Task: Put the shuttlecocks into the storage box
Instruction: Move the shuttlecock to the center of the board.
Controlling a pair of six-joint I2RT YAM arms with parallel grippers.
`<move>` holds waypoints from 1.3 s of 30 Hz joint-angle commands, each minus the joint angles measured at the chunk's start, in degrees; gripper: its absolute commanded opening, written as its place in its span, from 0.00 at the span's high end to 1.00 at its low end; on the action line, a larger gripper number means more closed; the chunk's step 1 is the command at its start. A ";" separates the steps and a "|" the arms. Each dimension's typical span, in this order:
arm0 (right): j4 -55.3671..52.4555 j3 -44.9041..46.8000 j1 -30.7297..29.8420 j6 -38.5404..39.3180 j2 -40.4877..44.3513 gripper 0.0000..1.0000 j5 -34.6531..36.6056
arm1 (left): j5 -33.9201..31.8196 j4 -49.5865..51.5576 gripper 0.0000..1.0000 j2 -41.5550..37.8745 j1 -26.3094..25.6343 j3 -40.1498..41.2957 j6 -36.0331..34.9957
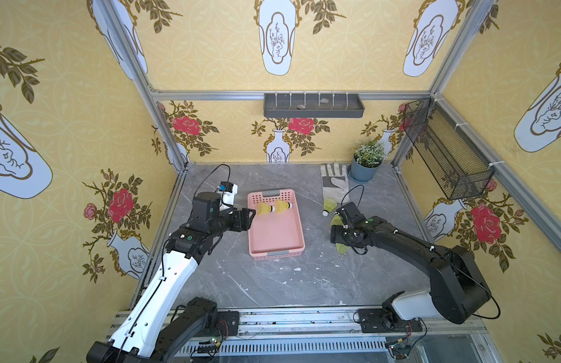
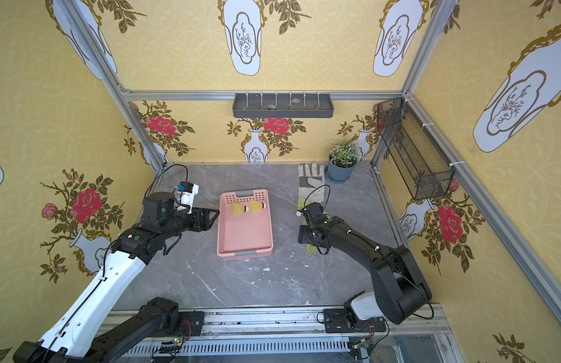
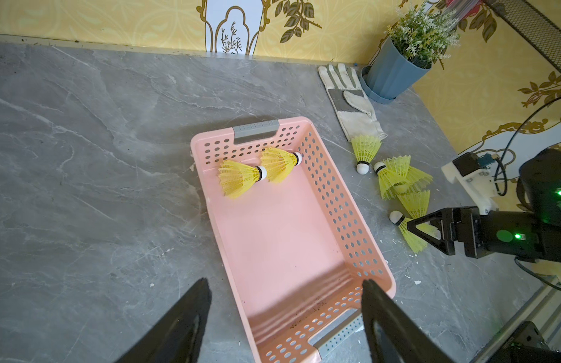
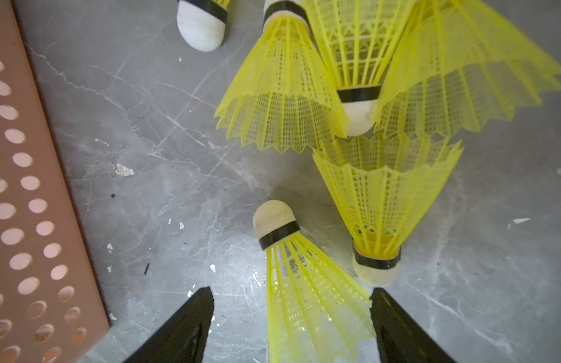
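Note:
The pink storage box (image 1: 274, 234) lies mid-table with two yellow shuttlecocks (image 1: 263, 209) (image 1: 284, 206) at its far end, lying tip to skirt (image 3: 238, 177). My left gripper (image 1: 251, 217) hovers open over the box's left rim, empty (image 3: 285, 286). Several more shuttlecocks lie in a cluster on the table right of the box (image 3: 395, 176), one by the glove (image 1: 329, 206). My right gripper (image 4: 291, 292) is open low over the cluster, straddling the skirt of one lying shuttlecock (image 4: 307, 283). In both top views its arm hides most of the cluster.
A white work glove (image 1: 334, 182) and a potted plant (image 1: 367, 160) sit at the back right. A dark grey tray (image 1: 313, 105) hangs on the back wall, and a black wire basket (image 1: 445, 147) on the right wall. The box's perforated side (image 4: 28, 188) runs beside my right gripper.

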State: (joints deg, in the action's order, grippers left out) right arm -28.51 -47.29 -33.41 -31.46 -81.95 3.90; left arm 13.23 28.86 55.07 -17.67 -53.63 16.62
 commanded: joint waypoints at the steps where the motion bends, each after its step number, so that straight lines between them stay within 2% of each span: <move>1: 0.72 -1.03 -1.08 1.80 -1.07 0.19 -3.73 | -1.18 -0.11 0.22 -0.30 0.01 -0.17 -0.89; 12: 8.87 -3.54 -3.32 0.57 -6.19 0.19 -11.12 | -1.46 -0.46 0.22 -1.36 0.05 0.28 -0.75; 20: 16.42 -6.28 -3.14 -0.75 -10.12 0.19 -11.11 | -1.96 -0.60 0.22 -1.89 0.01 0.50 -0.71; 30: 25.61 -7.80 -1.17 -2.66 -15.71 0.24 -15.21 | -2.25 -0.49 0.22 -2.11 0.01 0.68 -0.63; 39: 29.35 -8.48 -0.52 -0.93 -14.62 0.25 -14.89 | -2.29 -0.60 0.22 -2.17 0.04 0.70 -0.52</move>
State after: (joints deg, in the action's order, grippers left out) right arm -2.37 -55.33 -34.02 -34.17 -97.62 -11.40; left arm 10.96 28.95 52.90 -17.67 -53.39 16.38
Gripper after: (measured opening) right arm 0.750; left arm 0.776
